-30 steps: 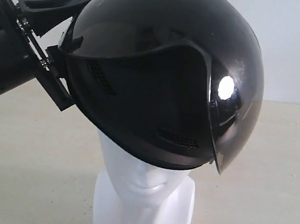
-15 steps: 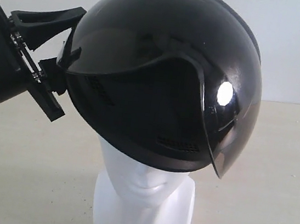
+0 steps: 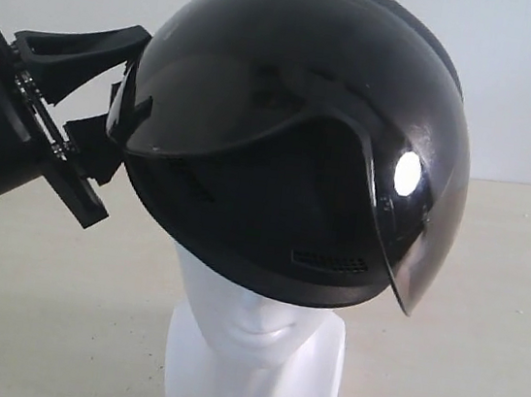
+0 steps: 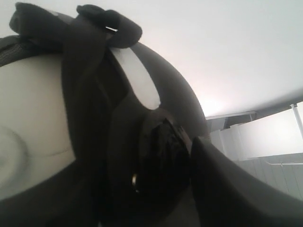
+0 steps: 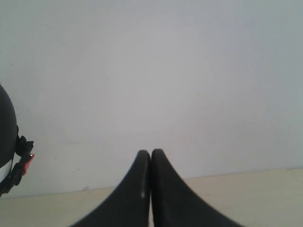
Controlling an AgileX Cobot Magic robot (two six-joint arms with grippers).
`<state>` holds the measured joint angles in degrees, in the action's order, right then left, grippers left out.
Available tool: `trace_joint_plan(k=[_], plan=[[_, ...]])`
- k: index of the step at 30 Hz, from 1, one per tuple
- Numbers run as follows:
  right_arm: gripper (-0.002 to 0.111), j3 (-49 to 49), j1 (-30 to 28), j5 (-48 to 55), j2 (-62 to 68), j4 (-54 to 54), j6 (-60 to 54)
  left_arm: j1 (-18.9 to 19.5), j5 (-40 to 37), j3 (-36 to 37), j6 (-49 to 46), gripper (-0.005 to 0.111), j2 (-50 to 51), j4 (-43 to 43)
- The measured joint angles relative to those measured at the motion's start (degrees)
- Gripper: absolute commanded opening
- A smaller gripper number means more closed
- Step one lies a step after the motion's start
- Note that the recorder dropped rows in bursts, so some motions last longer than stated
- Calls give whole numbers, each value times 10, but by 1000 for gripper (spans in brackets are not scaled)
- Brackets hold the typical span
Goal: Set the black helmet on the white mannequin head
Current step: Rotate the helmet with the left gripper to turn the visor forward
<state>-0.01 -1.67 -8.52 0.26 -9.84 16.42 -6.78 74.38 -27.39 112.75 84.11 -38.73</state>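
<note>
- The helmet (image 3: 294,134) sat over the crown of the head (image 3: 254,324), in the middle of the scene. It covered the head down to about the nose.
- It was tilted, with its left side higher than its right. Its open face was turned towards the near right.
- Its smoky visor (image 3: 425,249) hung down the right side, with the lower edge standing clear of the shell.
- Below the helmet's rim you could see only the head's mouth, chin and blocky neck base (image 3: 251,383). The base stood upright on the pale table (image 3: 479,364).
- Your left gripper (image 3: 122,96) reached in from the far left and held the helmet at its left rim. The upper finger lay against the outside of the shell and the lower finger was tucked in under the rim, so the rim was pinched between them.
- In the left wrist view, the glossy shell (image 4: 161,161) and its dark edging filled most of the frame. One finger (image 4: 232,194) was close beside the shell.
- Your right gripper (image 5: 151,153) did not appear in the exterior view. In its own wrist view, the two fingertips were pressed together with nothing between them.
- That gripper pointed at the plain white wall (image 5: 189,71) above the table edge. Only a sliver of the helmet (image 5: 5,127) showed at the side, well apart from the fingertips.
</note>
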Motion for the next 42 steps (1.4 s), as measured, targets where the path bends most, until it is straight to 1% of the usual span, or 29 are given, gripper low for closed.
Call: trace_joint_plan(k=[7,12,15,22,27,34,40,42], plan=[[0,0,0,1,0,0,43,0,0,4,-5,4,-2,0],[0,0,0,1,0,2,53,1,0,5,-10,4,-2,0],[0,0,0,1,0,2,53,9,1,5,-10,4,-3,-11],[0,0,0,1,0,2,55,43,1,12,-11,4,-7,-64],[0,0,0,1,0,2,55,57,1,12,-10,4,-6,-87],[0,0,0,1,0,2,55,75,1,21,-40,4,42,-93],[0,0,0,2,0,2,55,82,-45,29,-64,4,52,-94],[0,0,0,2,0,2,55,82,-49,29,-68,4,52,-98]])
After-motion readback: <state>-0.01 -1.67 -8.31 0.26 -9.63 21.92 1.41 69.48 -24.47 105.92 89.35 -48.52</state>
